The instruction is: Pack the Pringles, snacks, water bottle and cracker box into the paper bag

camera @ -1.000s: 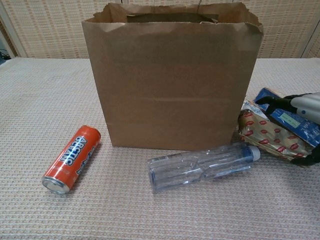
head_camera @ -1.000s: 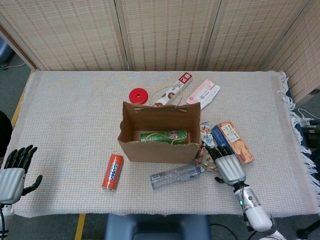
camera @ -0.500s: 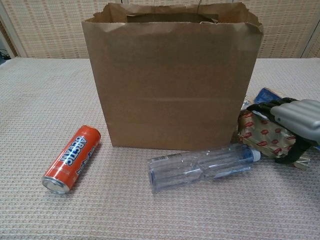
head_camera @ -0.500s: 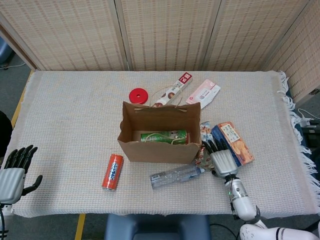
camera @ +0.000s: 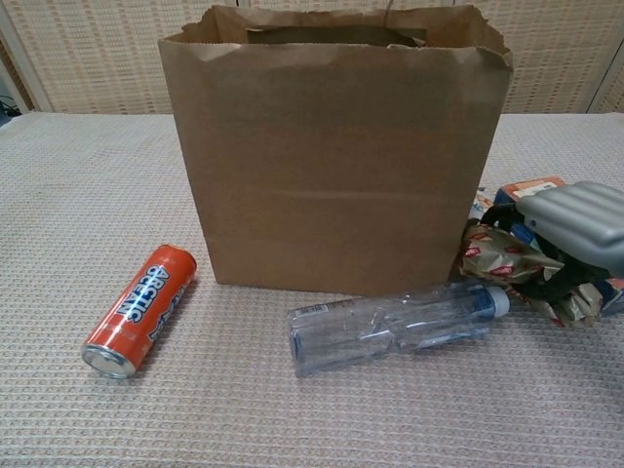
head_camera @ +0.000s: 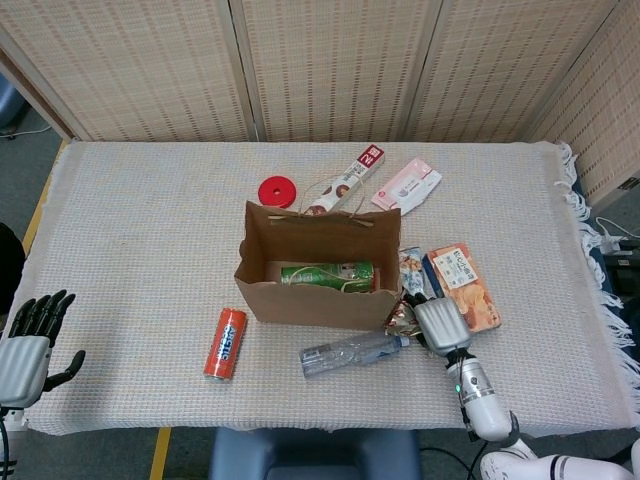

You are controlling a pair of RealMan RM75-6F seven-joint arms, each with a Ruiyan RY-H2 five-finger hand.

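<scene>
The brown paper bag (head_camera: 318, 292) (camera: 336, 166) stands open mid-table with a green Pringles can (head_camera: 326, 273) lying inside. Just right of the bag, my right hand (head_camera: 441, 323) (camera: 577, 220) curls over a crumpled gold-and-red snack pack (head_camera: 402, 316) (camera: 514, 265) and grips it. The blue-and-orange cracker box (head_camera: 463, 286) (camera: 531, 186) lies flat right behind that hand. A clear water bottle (head_camera: 354, 352) (camera: 394, 324) lies on its side in front of the bag. My left hand (head_camera: 27, 343) hovers open at the table's front left edge, holding nothing.
An orange drink can (head_camera: 225, 343) (camera: 139, 309) lies front left of the bag. Behind the bag are a red lid (head_camera: 277, 191), a long red-and-white box (head_camera: 350, 180) and a pink-white packet (head_camera: 407, 186). Another small snack packet (head_camera: 411, 266) lies between bag and cracker box.
My right hand has slid left toward the bag and closed its fingers on the snack pack, crumpling it. The cracker box shifted slightly. The left hand stayed still.
</scene>
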